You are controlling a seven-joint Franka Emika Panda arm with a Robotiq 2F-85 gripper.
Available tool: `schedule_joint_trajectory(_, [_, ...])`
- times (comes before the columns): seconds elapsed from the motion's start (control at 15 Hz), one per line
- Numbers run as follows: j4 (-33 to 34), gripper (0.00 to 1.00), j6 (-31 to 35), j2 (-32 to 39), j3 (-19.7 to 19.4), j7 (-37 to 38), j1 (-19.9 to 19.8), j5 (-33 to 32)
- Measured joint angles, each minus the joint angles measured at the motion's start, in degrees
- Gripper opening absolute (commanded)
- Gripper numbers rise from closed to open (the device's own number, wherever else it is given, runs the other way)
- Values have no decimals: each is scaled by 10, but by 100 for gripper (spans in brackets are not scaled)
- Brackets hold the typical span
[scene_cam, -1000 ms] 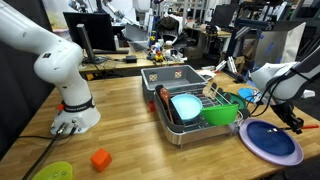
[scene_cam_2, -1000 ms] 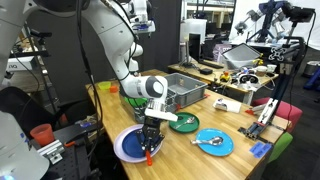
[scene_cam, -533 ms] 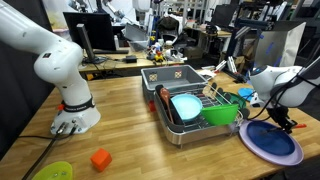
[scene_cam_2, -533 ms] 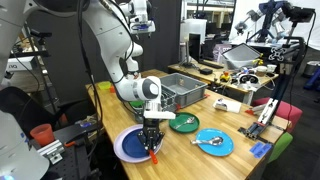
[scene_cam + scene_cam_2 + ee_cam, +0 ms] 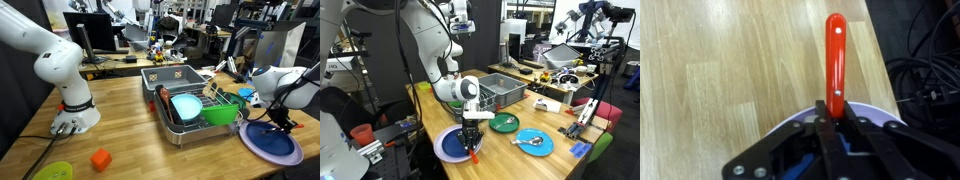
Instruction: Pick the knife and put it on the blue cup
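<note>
Moved: gripper point(image 5: 279, 122) has been shifted slightly over plate point(image 5: 268, 143).
Grip: knife point(image 5: 835, 50) is clamped near its middle.
Risk: knife could be swung loose by that middle hold.

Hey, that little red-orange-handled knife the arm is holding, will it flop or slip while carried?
Probably stiff: the slim metal knife with a red-orange handle sticks straight out of the end effector without sagging. Its glossy surface looks smooth, and much of it overhangs the grip, so it may pivot or slip.
</note>
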Motion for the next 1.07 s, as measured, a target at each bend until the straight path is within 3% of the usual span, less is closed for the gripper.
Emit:
schedule_joint_trajectory(0.47, [-29,4,56,-8,0,-17,-2,-14])
schedule_joint_trajectory(0.53, [-30,41,58,-8,0,-17,-2,-16])
schedule_joint_trajectory(0.67, [-31,48,60,-8,-1,-17,-2,-18])
schedule_joint_trajectory(1.07, [-31,91,61,-10,-2,-17,-2,-18])
